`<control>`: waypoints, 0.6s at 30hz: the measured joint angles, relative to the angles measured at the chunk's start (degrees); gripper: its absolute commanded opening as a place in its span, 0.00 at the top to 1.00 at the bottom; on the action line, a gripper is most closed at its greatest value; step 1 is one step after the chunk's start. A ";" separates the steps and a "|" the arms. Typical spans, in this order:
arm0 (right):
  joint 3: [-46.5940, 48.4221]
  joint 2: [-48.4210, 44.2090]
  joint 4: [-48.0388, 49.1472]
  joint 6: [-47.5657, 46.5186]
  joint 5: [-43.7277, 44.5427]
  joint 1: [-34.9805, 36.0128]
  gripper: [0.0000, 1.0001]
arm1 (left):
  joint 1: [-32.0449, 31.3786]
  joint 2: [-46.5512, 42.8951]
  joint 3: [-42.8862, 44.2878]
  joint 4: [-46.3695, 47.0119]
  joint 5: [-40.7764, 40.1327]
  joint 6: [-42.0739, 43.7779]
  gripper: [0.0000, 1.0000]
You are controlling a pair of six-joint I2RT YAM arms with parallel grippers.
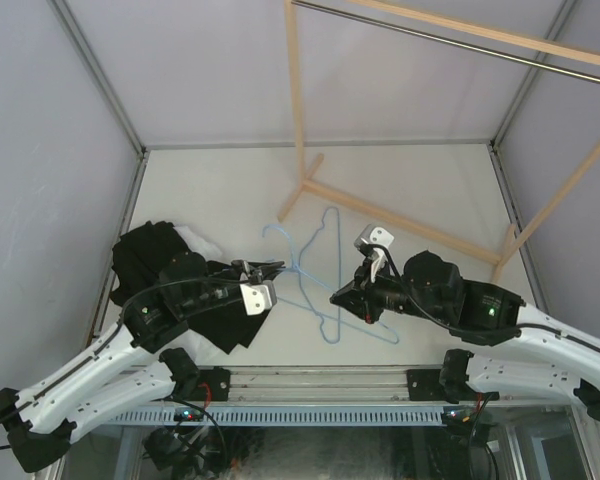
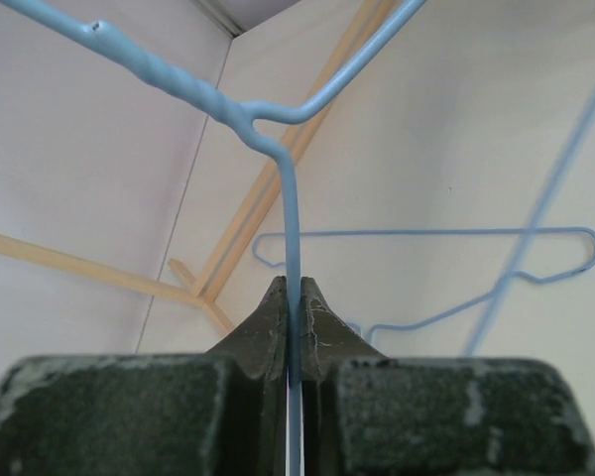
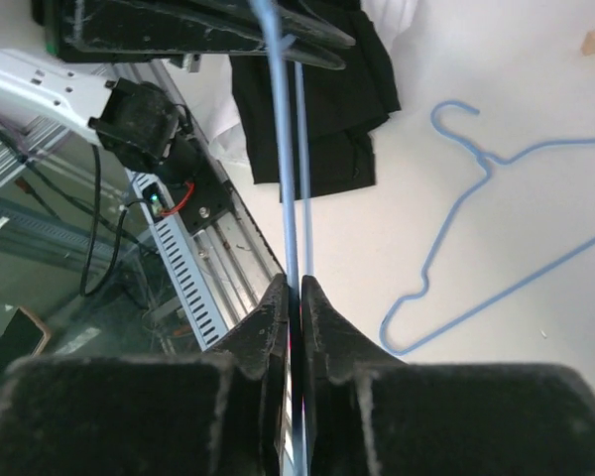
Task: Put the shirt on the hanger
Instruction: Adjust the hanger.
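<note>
A light blue wire hanger hangs above the table between my two grippers. My left gripper is shut on its wire just below the twisted neck, with the hook rising up and to the left. My right gripper is shut on another stretch of the same hanger. The white shirt lies bunched at the left of the table, mostly hidden under a black garment. In the right wrist view only a white corner of the shirt shows past that garment.
A second light blue hanger lies flat on the table by the grippers. A wooden clothes rack with a metal rod stands at the back right. The table's front rail runs close below both grippers.
</note>
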 measured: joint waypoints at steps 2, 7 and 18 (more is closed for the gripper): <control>-0.15 -0.28 0.20 -0.20 -0.31 0.35 1.00 | -0.02 0.00 0.00 0.00 -0.02 0.04 0.63; -1.07 -2.29 -0.61 -0.20 2.47 0.39 1.00 | -0.02 -0.31 0.94 -1.38 0.81 -0.55 0.37; -1.09 -6.10 -2.47 1.46 16.72 -2.25 1.00 | -0.02 -6.95 4.59 -4.85 -0.02 -14.64 0.00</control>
